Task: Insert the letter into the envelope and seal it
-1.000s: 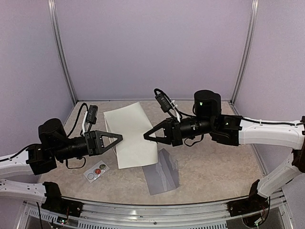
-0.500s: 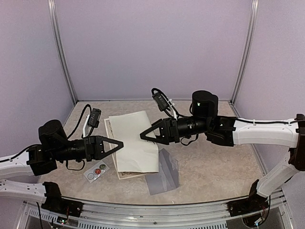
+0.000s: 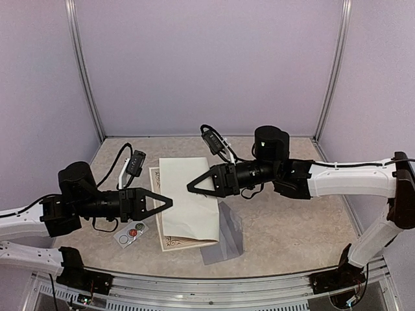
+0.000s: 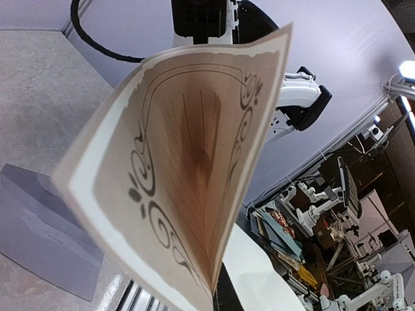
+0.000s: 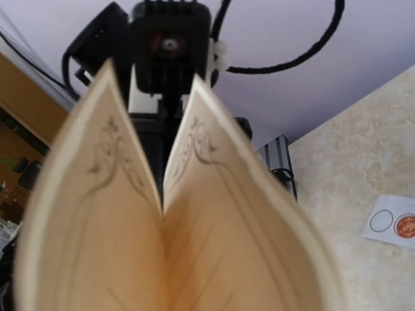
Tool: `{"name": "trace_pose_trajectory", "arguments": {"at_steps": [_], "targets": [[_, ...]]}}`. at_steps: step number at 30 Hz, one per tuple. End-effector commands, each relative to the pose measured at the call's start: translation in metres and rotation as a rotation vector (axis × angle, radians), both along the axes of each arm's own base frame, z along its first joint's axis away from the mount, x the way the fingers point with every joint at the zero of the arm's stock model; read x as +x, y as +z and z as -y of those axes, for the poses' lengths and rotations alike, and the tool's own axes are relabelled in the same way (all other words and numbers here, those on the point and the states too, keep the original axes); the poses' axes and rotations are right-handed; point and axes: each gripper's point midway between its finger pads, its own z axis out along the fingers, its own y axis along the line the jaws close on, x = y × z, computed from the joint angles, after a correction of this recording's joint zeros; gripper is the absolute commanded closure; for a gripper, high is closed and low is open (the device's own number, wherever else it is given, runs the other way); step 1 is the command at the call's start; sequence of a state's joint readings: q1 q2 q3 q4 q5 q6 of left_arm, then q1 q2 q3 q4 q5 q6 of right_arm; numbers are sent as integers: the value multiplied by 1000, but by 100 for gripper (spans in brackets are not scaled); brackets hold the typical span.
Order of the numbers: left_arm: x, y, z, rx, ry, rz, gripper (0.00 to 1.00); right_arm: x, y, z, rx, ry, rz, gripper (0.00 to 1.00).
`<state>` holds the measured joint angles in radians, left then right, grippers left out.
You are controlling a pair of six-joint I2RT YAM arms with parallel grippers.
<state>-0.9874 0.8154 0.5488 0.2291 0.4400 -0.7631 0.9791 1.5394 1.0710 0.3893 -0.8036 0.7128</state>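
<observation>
The letter (image 3: 188, 202), a cream sheet with a printed scroll border, is bent into a loose fold above the table's middle. My left gripper (image 3: 168, 201) is shut on its left edge. In the left wrist view the two layers (image 4: 188, 168) come together at the pinch (image 4: 220, 293). My right gripper (image 3: 190, 188) reaches over the letter's upper part from the right. In the right wrist view the folded letter (image 5: 194, 240) hides the fingers, so I cannot see how they stand. The grey envelope (image 3: 224, 236) lies flat on the table just right of the letter, and shows too in the left wrist view (image 4: 45, 227).
A small white sticker card (image 3: 131, 232) lies on the table under my left arm and shows again in the right wrist view (image 5: 392, 223). Purple walls with metal posts (image 3: 84, 71) close the back and sides. The table's metal front rail (image 3: 207, 285) runs between the arm bases.
The letter has come down toward the front and folded further, so its printed border now shows. My left gripper has closed on its left edge. The right gripper has moved left.
</observation>
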Motion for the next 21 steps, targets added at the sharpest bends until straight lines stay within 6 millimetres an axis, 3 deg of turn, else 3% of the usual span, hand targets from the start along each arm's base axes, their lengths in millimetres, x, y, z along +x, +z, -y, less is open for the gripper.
{"name": "trace_pose_trajectory", "arguments": {"at_steps": [1, 11, 21], "targets": [[0, 9, 6, 1, -17, 21, 100, -2, 10, -9, 14, -3, 6, 65], [11, -3, 9, 36, 29, -2, 91, 2, -22, -28, -108, -40, -28, 80], [11, -10, 11, 59, 21, -11, 92, -17, -23, -28, -95, 63, -5, 78]]}}
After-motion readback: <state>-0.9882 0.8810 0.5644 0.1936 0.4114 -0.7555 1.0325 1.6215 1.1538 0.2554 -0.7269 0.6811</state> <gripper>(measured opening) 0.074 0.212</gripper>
